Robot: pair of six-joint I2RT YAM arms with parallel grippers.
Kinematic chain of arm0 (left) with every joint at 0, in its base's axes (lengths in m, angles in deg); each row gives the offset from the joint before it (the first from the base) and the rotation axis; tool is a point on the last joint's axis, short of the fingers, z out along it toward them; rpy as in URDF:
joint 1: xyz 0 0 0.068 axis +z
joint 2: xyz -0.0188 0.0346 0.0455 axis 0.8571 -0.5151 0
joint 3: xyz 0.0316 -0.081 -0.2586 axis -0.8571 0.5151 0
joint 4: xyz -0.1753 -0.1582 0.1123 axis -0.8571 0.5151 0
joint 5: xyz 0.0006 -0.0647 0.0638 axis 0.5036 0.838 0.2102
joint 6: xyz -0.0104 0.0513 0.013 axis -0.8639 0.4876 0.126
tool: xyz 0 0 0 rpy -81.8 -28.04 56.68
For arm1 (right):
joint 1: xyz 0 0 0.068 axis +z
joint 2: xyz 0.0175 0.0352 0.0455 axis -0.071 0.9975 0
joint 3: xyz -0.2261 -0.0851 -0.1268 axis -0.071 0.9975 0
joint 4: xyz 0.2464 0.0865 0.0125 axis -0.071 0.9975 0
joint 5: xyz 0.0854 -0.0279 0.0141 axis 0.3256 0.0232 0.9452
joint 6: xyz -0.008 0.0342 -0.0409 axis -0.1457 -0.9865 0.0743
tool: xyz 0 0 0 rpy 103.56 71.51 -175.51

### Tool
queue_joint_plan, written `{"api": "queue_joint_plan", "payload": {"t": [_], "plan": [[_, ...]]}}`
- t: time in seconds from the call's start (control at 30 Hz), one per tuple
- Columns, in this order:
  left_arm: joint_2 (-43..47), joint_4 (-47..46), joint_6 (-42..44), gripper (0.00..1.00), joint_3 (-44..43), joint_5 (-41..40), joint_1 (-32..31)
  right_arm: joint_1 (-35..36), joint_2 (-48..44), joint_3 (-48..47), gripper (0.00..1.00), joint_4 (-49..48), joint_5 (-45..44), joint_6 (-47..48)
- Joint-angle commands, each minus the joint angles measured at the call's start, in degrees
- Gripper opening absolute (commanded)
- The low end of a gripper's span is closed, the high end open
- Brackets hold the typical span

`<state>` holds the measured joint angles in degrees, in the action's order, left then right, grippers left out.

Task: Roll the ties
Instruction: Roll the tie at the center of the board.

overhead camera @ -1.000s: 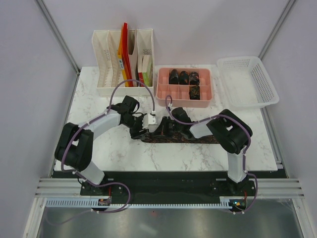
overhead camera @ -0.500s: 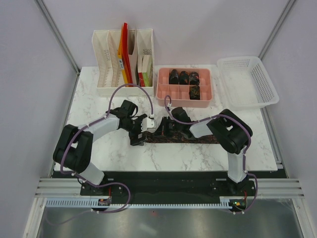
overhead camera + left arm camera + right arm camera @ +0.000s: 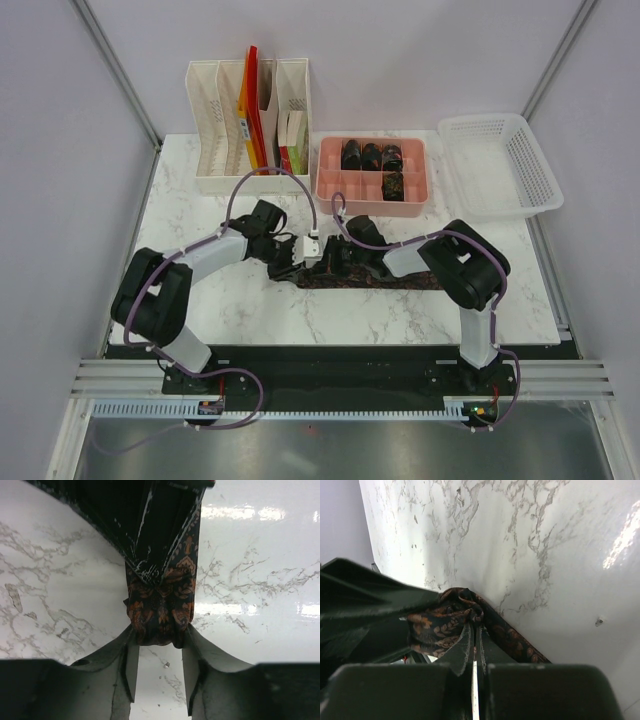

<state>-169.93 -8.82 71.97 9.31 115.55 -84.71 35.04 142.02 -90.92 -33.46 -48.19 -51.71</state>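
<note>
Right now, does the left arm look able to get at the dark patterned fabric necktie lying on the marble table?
Likely yes: the left hand sits astride the end of the dark patterned fabric necktie, with nothing between them.

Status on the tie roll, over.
Left gripper closing on tie end. Right gripper shut on same tie. Remainder a flat strip, unrolled. No obstruction seen.

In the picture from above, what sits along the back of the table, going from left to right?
white file organizer → pink tray holding rolled ties → white basket
</note>
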Motion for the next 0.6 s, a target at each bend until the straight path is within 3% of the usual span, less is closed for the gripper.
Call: {"api": "queue_joint_plan", "payload": {"t": [0.0,0.27,0.4,0.5,0.57], "plan": [[1.02,-0.47,-3.79,0.39,-3.60,2.21,-4.33,0.00,1.73,0.07,0.00,4.23,-2.28,1.92],[-5.74,-0.91,-9.86,0.37,-7.38,-3.24,-8.47,0.00,1.47,0.86,0.01,1.86,-1.49,-0.36],[-7.77,-0.04,-8.99,0.36,-6.07,-5.70,-8.83,-0.70,0.15,0.95,0.08,1.15,0.27,-1.07],[-8.03,1.63,-7.68,0.35,-5.10,-7.72,-8.83,-2.46,-1.87,0.86,0.23,2.55,2.20,-0.11],[-7.95,2.25,-5.92,0.34,-4.40,-8.51,-8.83,-4.12,-3.88,0.77,0.27,4.66,3.26,0.86]]}}
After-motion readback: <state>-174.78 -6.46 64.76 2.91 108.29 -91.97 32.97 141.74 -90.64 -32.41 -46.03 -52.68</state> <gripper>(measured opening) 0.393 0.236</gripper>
